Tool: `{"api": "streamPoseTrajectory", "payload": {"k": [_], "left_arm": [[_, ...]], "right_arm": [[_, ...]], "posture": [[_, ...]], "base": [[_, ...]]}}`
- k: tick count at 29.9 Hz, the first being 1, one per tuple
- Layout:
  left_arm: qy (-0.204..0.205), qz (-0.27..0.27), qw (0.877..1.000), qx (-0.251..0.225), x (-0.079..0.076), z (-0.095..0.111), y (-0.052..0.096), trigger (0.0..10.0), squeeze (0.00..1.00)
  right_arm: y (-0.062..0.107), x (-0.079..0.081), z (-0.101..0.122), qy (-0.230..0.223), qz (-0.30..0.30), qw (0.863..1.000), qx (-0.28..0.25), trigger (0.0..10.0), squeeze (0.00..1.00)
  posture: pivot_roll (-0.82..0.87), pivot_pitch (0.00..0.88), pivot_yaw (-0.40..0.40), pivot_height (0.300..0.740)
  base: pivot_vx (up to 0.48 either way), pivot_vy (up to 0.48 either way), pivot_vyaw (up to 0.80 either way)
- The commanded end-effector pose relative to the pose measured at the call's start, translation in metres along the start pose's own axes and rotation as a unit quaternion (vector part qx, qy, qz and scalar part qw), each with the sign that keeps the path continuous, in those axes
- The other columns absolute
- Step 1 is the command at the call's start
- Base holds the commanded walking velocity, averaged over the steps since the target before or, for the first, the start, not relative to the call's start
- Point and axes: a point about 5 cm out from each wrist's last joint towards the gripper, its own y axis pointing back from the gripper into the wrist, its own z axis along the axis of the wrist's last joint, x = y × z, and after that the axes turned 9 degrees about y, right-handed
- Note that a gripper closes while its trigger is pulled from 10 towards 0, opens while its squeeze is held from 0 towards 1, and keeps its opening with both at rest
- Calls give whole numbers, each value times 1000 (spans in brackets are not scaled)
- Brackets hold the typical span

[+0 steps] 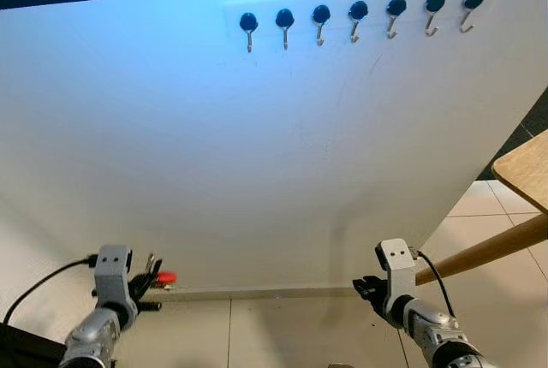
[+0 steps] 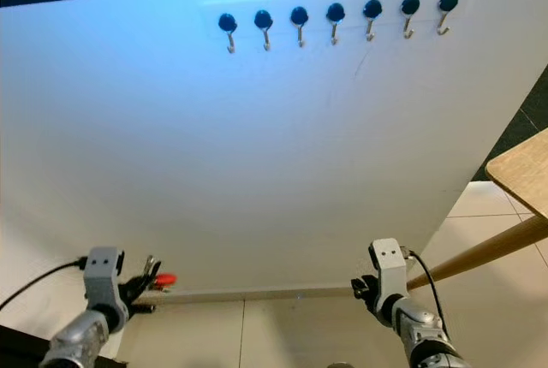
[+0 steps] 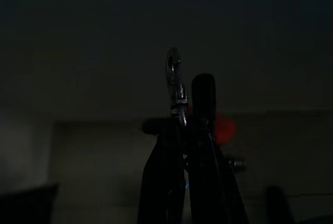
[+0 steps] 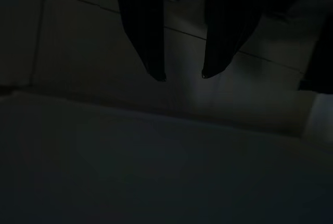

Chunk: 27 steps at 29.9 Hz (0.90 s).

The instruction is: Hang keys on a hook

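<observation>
A row of several black-capped metal hooks [image 1: 358, 19] runs along the top of a white board [image 1: 257, 154]. Low at the left, my left gripper [image 1: 147, 285] is shut on a bunch of keys [image 1: 156, 276] with a red tag [image 1: 165, 278]. In the dark left wrist view a silver clasp [image 3: 175, 86] and the red tag [image 3: 225, 128] stick out past the closed fingers [image 3: 203, 104]. My right gripper [image 1: 366, 287] hangs low at the right, open, with nothing between its fingers [image 4: 151, 36]. The hooks are far above both grippers.
A wooden table [image 1: 524, 169] with a slanted leg [image 1: 479, 252] stands at the right, close to my right arm. Pale floor tiles [image 1: 282, 334] lie below the board. A black cable [image 1: 43, 282] trails from my left wrist.
</observation>
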Motion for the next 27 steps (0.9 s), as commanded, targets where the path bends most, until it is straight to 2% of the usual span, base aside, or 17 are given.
{"api": "streamPoseTrajectory", "payload": {"k": [1, 3, 7, 9, 11, 14, 15, 17, 19, 20, 21, 22, 23, 24, 26, 27], "left_arm": [[-19, -28, 999, -16, 5, 13, 3, 10000, 0], [-24, -36, 999, -15, 5, 15, 3, 10000, 0], [-53, -58, 997, -13, 3, 23, 1, 10000, 0], [-55, -83, 994, -37, 1, 36, 0, 10000, 0], [-55, -90, 993, -45, 0, 40, -1, 10000, 0], [-63, -164, 981, -82, -11, 64, -3, 10000, 0], [-63, -164, 981, -82, -11, 64, -3, 10000, 0], [-82, -212, 967, -112, -17, 86, 0, 10000, 0], [-91, -244, 957, -131, -21, 99, 4, 10000, 0], [-93, -252, 954, -135, -21, 102, 5, 10000, 0], [-88, -280, 945, -143, -24, 109, 10, 10000, 0], [-88, -280, 945, -143, -24, 109, 10, 10000, 0], [-79, -326, 928, -160, -29, 123, 19, 10000, 0], [-79, -326, 928, -160, -29, 123, 19, 10000, 0], [-85, -357, 914, -175, -33, 134, 29, 10000, 0], [-85, -357, 914, -175, -33, 134, 29, 10000, 0]], "right_arm": [[-2, 4, 8, 9, 29, 999, -21, 10000, 0], [-2, 4, 9, 12, 34, 999, -23, 10000, 0], [-2, 4, 12, 21, 49, 998, -33, 10000, 0], [-2, 4, 17, 28, 64, 997, -43, 10000, 0], [-2, 4, 18, 30, 68, 996, -46, 10000, 0], [-2, 8, 31, 42, 111, 990, -74, 10000, 0], [-2, 8, 31, 42, 111, 990, -74, 10000, 0], [-2, 13, 45, 45, 164, 979, -110, 10000, 0], [0, 17, 55, 44, 204, 968, -138, 10000, 0], [1, 18, 57, 44, 215, 965, -145, 10000, 0], [4, 20, 63, 50, 238, 957, -160, 10000, 0], [4, 20, 63, 50, 238, 957, -160, 10000, 0], [10, 24, 71, 74, 278, 941, -175, 10000, 0], [10, 24, 71, 74, 278, 941, -175, 10000, 0], [19, 26, 80, 93, 313, 925, -194, 10000, 0], [19, 26, 80, 93, 313, 925, -194, 10000, 0]], "posture": [[-88, 100, 100, 740], [-88, 100, 100, 740], [-90, 103, 98, 740], [-94, 105, 96, 740], [-94, 105, 96, 740], [-94, 105, 93, 740], [-94, 105, 93, 740], [-100, 107, 92, 740], [-98, 107, 92, 740], [-98, 107, 92, 740], [-98, 107, 92, 740], [-98, 107, 92, 740], [-103, 105, 89, 740], [-103, 105, 89, 740], [-101, 99, 86, 740], [-101, 99, 86, 740]], "base": [[0, -472, 0], [0, -441, 0], [0, 0, 0], [0, 0, 0], [0, 0, 0], [0, 0, 0], [0, 0, 0], [0, 0, 0], [0, 0, 0], [0, 0, 0], [0, 0, 0], [0, 0, 0], [0, 0, 0], [0, 0, 0], [0, 0, 0], [0, 0, 0]]}}
